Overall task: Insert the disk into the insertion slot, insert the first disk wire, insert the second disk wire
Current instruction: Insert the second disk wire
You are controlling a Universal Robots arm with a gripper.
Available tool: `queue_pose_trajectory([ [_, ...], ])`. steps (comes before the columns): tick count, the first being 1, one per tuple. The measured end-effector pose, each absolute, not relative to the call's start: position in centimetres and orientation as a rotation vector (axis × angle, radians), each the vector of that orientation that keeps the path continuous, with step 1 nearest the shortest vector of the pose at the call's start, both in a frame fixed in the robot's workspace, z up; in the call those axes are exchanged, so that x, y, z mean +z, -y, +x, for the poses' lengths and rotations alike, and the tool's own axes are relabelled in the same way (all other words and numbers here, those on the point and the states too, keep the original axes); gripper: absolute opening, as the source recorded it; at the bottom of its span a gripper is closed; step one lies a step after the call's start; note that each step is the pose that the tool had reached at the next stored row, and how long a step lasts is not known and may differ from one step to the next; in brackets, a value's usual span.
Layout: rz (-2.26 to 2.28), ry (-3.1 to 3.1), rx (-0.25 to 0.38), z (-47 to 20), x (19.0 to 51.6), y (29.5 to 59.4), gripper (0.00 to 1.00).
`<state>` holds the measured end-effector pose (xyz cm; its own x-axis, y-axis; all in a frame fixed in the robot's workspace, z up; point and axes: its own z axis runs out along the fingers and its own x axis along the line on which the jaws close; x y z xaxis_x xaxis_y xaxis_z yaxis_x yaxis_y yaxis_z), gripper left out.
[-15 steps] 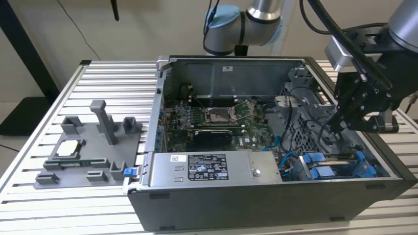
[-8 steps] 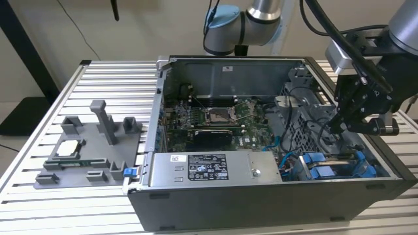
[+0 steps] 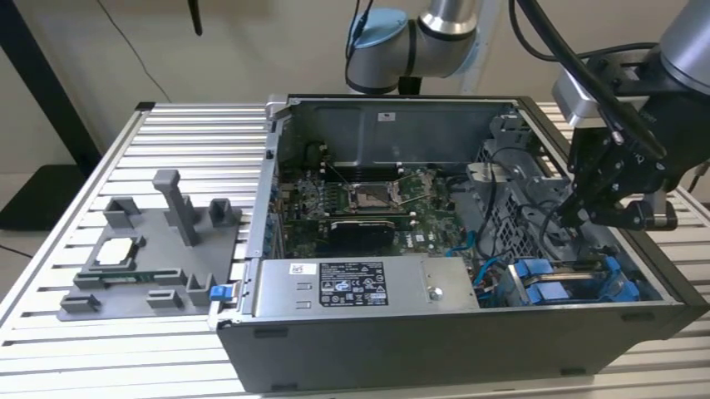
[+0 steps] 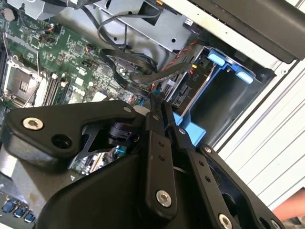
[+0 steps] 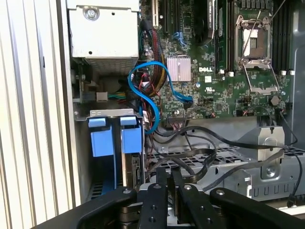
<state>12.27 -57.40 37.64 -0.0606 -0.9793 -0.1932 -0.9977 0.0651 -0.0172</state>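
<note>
disk [image 5: 131, 164] sits in the insertion slot [image 5: 112, 113]; jaws closed on a black cable above.

The computer case [image 3: 444, 349] is dark matt metal with a bare grey sheet-metal inside. Next to it the tabletop [image 3: 66, 349] is ribbed, satin aluminium. Inside the case, the motherboard [image 5: 224, 90] is glossy green with a brushed silver heatsink, and the insertion slot [image 4: 228, 95] has grey metal walls edged in smooth bright blue plastic. Above the case, the tool [image 4: 159, 117] is matt black metal with shiny screw heads
</note>
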Motion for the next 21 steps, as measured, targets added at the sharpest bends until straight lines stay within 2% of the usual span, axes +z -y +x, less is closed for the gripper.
queue_pose_trajectory([
  [21,-2.071,-2.211,0.16,12.27,36.62,57.93,0.0],
])
